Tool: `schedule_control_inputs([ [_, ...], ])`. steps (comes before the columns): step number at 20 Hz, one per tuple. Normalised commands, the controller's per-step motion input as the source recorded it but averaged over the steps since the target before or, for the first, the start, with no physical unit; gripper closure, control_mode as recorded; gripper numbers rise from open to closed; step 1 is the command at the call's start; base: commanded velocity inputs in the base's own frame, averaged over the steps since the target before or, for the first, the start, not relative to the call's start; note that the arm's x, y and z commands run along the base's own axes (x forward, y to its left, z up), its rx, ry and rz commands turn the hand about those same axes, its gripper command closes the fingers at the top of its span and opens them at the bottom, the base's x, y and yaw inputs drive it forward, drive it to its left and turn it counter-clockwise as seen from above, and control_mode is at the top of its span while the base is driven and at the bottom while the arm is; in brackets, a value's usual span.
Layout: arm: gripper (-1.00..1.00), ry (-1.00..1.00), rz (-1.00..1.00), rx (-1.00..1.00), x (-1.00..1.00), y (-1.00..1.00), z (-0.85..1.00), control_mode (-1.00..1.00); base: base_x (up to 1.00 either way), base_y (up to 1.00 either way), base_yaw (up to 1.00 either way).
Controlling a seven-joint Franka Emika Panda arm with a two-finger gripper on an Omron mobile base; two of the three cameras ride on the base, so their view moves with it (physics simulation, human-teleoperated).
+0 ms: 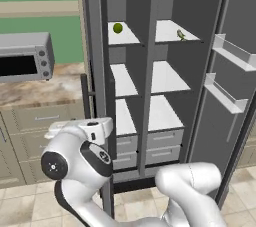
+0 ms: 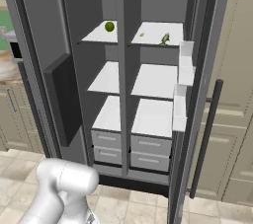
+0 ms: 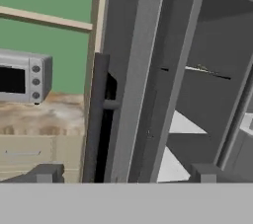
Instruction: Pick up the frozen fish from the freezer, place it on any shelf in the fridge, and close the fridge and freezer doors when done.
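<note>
Fish [image 1: 180, 34] lying on the fridge's top shelf [image 1: 175, 31], both doors [image 1: 231, 86] standing open; tool [image 3: 126, 174] jaws spread apart, empty.

The frozen fish [image 1: 180, 34] [image 2: 165, 38], tiny, slender and olive-green, lies on the top white shelf [image 1: 172, 31] [image 2: 153, 34] of the fridge [image 1: 187, 1] [image 2: 160, 3], near that shelf's outer edge. The freezer [image 1: 116, 1] [image 2: 89, 6], the narrower compartment beside the fridge, stands open. Both grey doors [image 1: 225, 91] [image 2: 49, 70] are swung wide from the fridge, one showing pale inner bins, the other a dark panel.
</note>
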Motion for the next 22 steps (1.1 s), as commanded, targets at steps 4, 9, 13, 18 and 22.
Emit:
schedule_control_inputs([
  [4,-1.00,-0.14,-0.26,0.00,0.93,0.68,-0.05,-1.00,0.00,0.00,0.00],
  [9,-1.00,-0.02,-0.11,0.00,0.62,0.10,0.00,-1.00,0.00,0.00,0.00],
  [13,-1.00,0.00,-0.09,0.00,0.67,0.04,-0.02,-1.00,0.00,0.00,0.00],
  [18,-1.00,0.00,-0.10,0.00,0.61,0.04,-0.06,-1.00,0.00,0.00,0.00],
  [22,-1.00,0.00,-0.08,0.00,0.58,0.00,-0.05,-1.00,0.00,0.00,0.00],
])
